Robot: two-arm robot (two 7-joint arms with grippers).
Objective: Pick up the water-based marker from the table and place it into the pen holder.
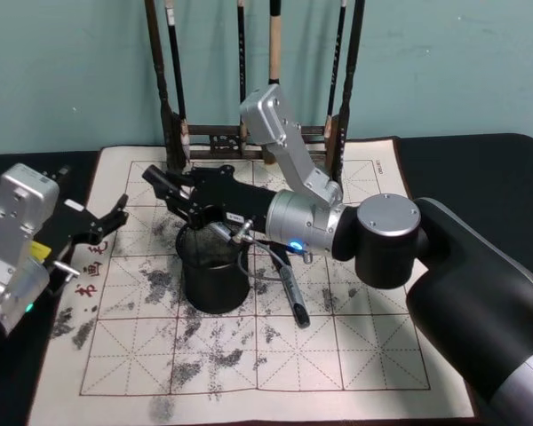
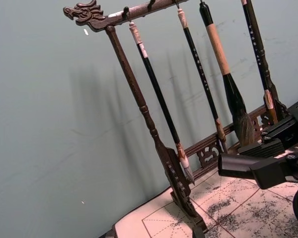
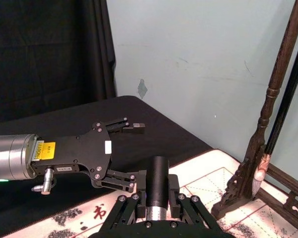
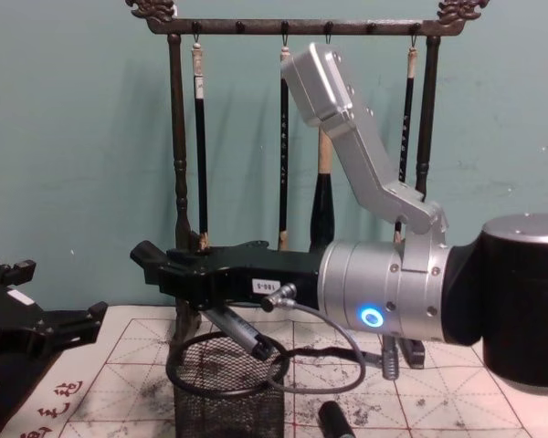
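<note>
We see the water-based marker point(image 3: 159, 168) as a thick silver-grey cylinder with a black cap. It is clamped between the fingers of the right gripper point(image 3: 158, 183) and slants steeply between them, with its blunt black tip pointing up toward the robot's left. It is off the table and higher than the pen holder's rim, and its lower end hangs over the holder's opening, but no part of it is inside.

The pen holder point(image 1: 215, 288) is a short black wire-mesh cup with a solid round rim. It stands upright on the mat, left of the mat's centre.

The table point(image 1: 466, 160) has a dark flat top. Over it we see a cream felt calligraphy mat point(image 1: 373, 355) with red grid lines and grey ink smudges, densest around the holder.
</note>
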